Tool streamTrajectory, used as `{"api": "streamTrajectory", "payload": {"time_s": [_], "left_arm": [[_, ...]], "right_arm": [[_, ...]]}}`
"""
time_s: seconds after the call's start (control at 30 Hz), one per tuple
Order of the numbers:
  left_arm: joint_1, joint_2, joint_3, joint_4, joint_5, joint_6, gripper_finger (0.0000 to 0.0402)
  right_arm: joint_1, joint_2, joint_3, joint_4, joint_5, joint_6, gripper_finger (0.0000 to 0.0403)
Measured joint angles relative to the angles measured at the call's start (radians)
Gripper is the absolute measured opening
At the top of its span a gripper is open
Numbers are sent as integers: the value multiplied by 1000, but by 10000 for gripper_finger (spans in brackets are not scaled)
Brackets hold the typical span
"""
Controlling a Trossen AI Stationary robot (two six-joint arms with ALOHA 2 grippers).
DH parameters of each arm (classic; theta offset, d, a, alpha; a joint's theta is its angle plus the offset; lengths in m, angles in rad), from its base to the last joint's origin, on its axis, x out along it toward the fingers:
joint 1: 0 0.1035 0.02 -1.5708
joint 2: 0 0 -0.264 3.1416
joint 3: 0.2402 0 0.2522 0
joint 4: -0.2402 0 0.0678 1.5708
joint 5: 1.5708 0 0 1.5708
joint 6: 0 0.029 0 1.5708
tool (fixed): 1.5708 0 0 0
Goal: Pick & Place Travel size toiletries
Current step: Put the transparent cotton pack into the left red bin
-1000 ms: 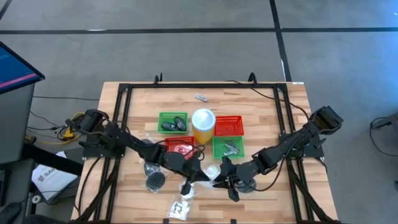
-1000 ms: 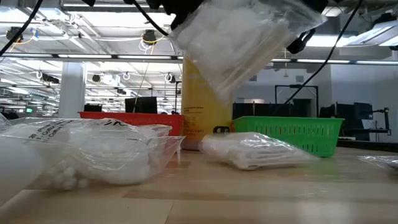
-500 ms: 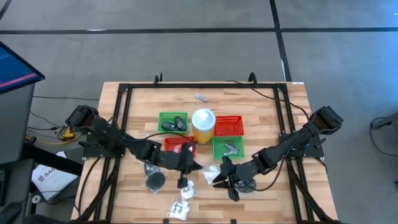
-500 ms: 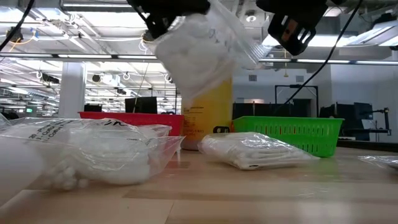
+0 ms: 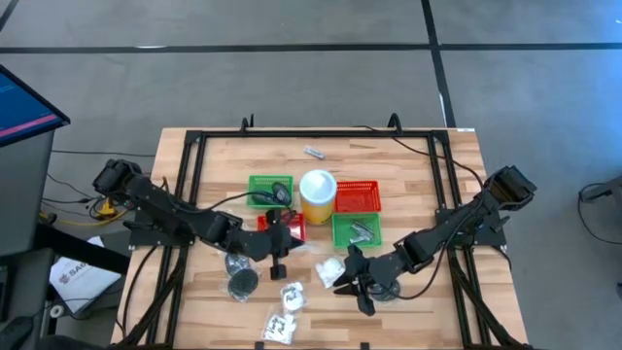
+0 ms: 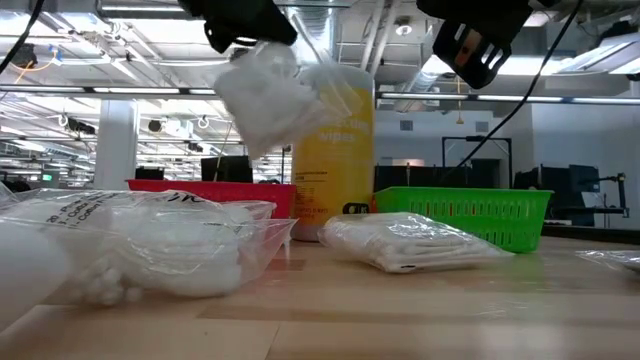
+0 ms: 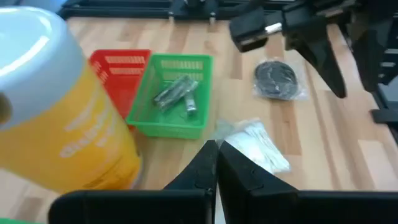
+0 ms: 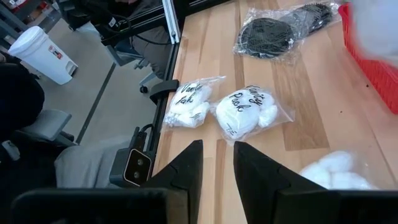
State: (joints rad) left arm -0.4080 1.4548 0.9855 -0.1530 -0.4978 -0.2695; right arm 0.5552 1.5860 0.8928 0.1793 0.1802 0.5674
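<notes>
One white packet — left hand, aloft.

— What kind of place is this?

— A robotics lab in a big industrial hall. A wooden bench in a black metal frame stands on grey concrete floor marked with dark lines.

— Anything else?

— Exposed ceiling lights, monitors behind, and a blue screen beside trailing cables.

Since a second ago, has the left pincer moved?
Yes. The left pincer, shut on a clear bag of white pieces, drew back from the front edge toward the red basket.
</notes>
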Motion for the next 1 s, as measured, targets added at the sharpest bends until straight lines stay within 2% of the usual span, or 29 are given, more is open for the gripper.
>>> {"api": "streamTrajectory", "payload": {"time_s": [0.3, 0.63, 0.83, 1.0], "left_arm": [[44, -3, 0, -88, -36, -1, 0], [126, -3, 0, -176, -37, -27, 0], [154, -3, 0, -284, -37, -69, 0], [166, -3, 0, -300, -32, -72, 0]], "right_arm": [[0, 0, 0, 0, 0, 5, 82], [1, 0, 0, 0, 0, 7, 82], [1, 0, 0, 0, 0, 8, 82], [1, 0, 0, 0, 0, 8, 82]]}}
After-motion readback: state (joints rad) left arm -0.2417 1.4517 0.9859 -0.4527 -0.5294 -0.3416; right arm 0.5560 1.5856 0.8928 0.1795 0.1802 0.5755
